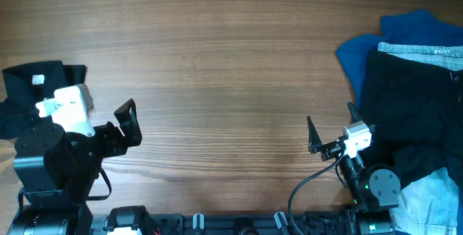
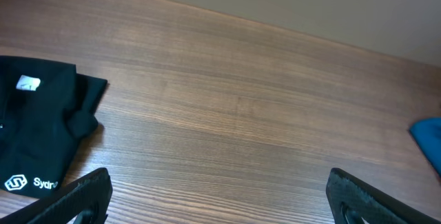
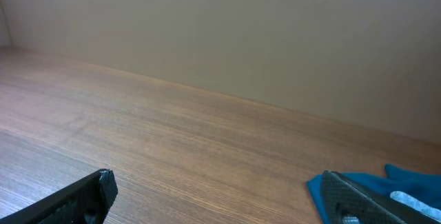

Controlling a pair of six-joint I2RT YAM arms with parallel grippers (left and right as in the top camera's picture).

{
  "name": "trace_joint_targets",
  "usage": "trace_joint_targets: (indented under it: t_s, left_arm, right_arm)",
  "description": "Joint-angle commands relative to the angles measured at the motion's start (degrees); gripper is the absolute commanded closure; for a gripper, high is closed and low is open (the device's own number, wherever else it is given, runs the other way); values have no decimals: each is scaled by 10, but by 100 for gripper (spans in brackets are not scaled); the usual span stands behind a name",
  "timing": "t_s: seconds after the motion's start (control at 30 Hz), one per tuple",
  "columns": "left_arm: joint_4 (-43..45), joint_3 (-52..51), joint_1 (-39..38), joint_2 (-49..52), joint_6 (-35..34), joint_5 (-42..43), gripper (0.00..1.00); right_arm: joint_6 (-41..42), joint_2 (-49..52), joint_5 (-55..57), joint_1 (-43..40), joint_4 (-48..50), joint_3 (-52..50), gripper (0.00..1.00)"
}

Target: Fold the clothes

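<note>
surface: brown wood-grain table (image 1: 231,61) | room: plain beige wall (image 3: 241,31) behind | black shirt (image 2: 34,134) at left edge | left gripper (image 2: 217,202), right gripper (image 3: 220,203): fingers spread wide

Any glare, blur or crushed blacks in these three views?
Overhead: even light, sharp grain on the table, no glare, but the black shirt and the black garment lose fold detail. Left wrist: shirt lettering readable, fingers dark at the bottom edge. Right wrist: slightly softer overall, blue garment cut off at the frame edge.
</note>
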Motion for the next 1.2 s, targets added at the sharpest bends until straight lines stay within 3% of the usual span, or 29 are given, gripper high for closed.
trace_joint_targets:
  t_s: [0.0, 0.8, 1.0, 1.17]
  left_arm:
    - [2, -1, -4, -1, 13, -8, 0]
    - [1, -1, -5, -10, 13, -8, 0]
    - [40, -13, -3, -56, 13, -9, 0]
    - [113, -101, -3, -113, 13, 1, 0]
  right_arm:
    - [-5, -7, 5, -3, 3, -2, 0]
    - [-5, -7, 5, -3, 4, -2, 0]
    - [-5, -7, 5, -3, 3, -2, 0]
    - [-5, -7, 5, -3, 3, -2, 0]
